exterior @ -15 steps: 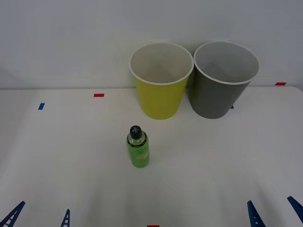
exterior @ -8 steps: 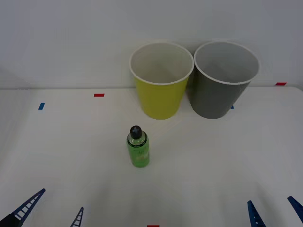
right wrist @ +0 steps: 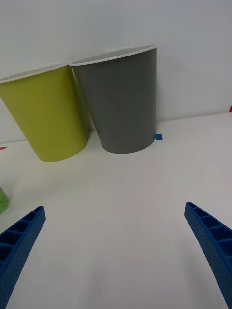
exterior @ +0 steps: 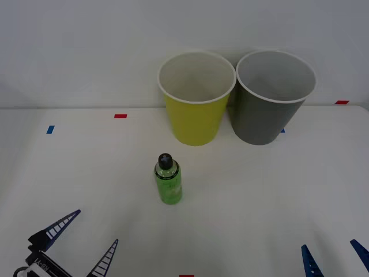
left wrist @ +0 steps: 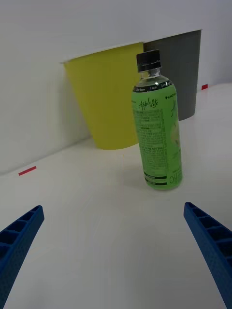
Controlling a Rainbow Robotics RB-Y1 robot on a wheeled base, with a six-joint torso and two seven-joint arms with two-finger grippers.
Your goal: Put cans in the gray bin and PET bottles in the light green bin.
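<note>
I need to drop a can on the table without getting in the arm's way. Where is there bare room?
Free: the tabletop between the gray bin and the right gripper, and the far-left stretch by the blue tape mark. Crowded: the two bins touch, and the open left gripper faces the bottle standing before the light green bin.

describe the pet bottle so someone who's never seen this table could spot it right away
On the white table, two tall round bins stand at the back wall. In front of the light green bin stands the PET bottle: upright, bright green, black-capped, much shorter than either bin.
</note>
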